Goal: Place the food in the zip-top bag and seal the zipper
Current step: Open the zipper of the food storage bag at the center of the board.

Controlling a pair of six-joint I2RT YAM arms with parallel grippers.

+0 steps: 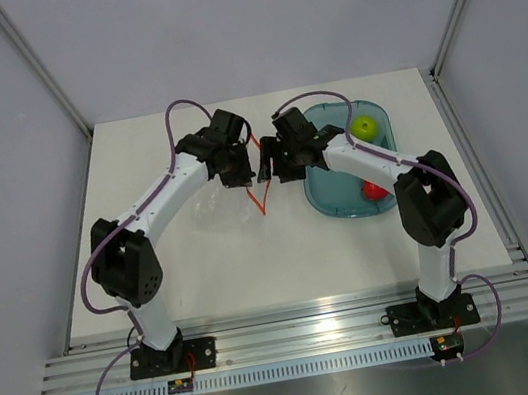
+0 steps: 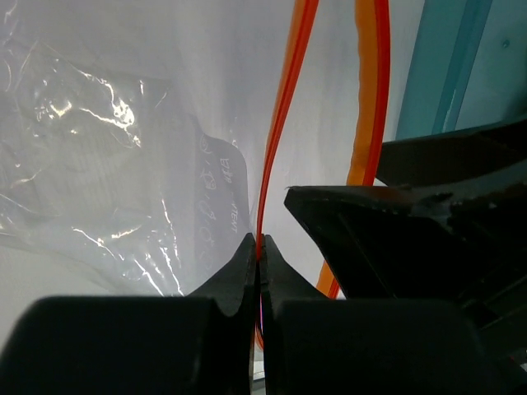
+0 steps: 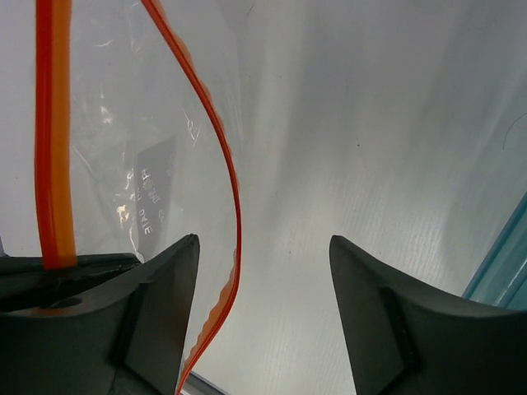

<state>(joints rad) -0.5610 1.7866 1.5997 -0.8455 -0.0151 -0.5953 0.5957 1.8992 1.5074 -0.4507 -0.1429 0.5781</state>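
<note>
The clear zip-top bag (image 1: 223,204) lies on the table between the arms, its mouth towards the tray. My left gripper (image 1: 250,170) is shut on one lip of the orange-red zipper (image 2: 284,107), pinched at the fingertips (image 2: 260,247). The other lip (image 2: 370,99) stands apart, so the mouth is open. My right gripper (image 1: 273,162) is open, with that free lip (image 3: 221,140) passing between its fingers near the left one (image 3: 263,247). One green apple (image 1: 364,126) and the red fruit (image 1: 374,189) lie in the teal tray. The second green apple is not in view.
The translucent teal oval tray (image 1: 330,197) sits right of the bag, under my right arm; its rim shows in the left wrist view (image 2: 445,74) and the right wrist view (image 3: 504,262). Both grippers are close together above the bag's mouth.
</note>
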